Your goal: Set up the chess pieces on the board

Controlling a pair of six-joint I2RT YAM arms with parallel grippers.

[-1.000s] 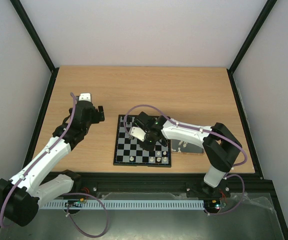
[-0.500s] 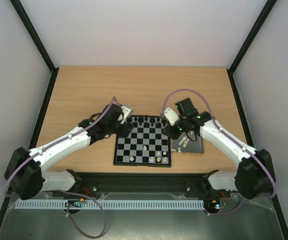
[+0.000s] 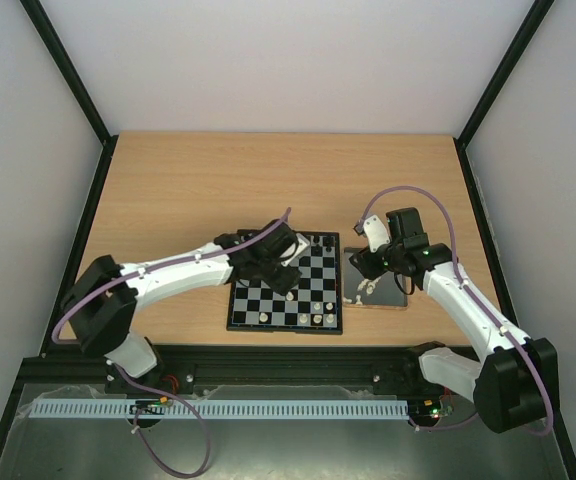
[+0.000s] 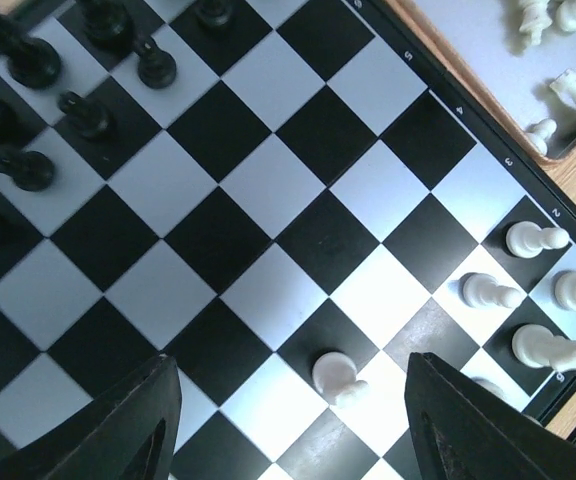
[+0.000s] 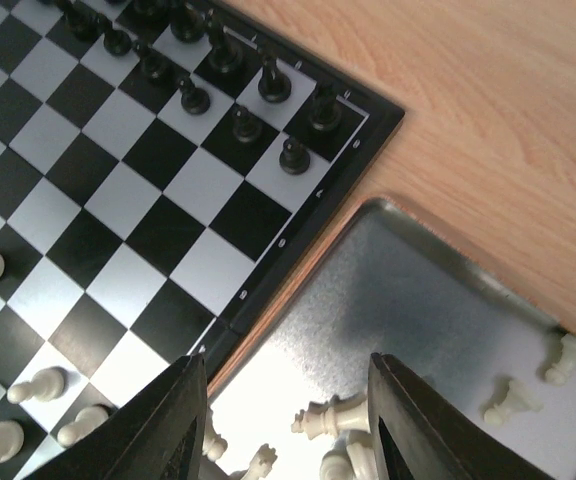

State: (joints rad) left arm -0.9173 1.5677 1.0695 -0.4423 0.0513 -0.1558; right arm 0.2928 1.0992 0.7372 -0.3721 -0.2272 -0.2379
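The board (image 3: 268, 305) lies at the table's near middle, with black pieces along its far rows (image 4: 28, 60). Several cream-white chess pieces (image 4: 533, 238) stand at its near right corner. One white pawn (image 4: 335, 375) stands alone on a black square. My left gripper (image 4: 293, 425) hangs open just above it, fingers wide on either side and not touching. More white chess pieces (image 5: 333, 415) lie in the metal tray (image 5: 418, 290). My right gripper (image 5: 288, 430) is open over the tray's board-side edge, a fallen white piece between its fingers, ungripped.
The tray (image 3: 393, 297) sits right against the board's right edge. The left arm (image 3: 178, 270) stretches across the board's left side. Bare wooden table (image 3: 268, 180) spreads behind both. Black frame rails (image 3: 93, 240) run along the table's sides.
The right gripper left the board, opened and swung back over the tray, leaving a white pawn mid-board. The left arm swept in from the left table onto the board, its jaws narrowing.
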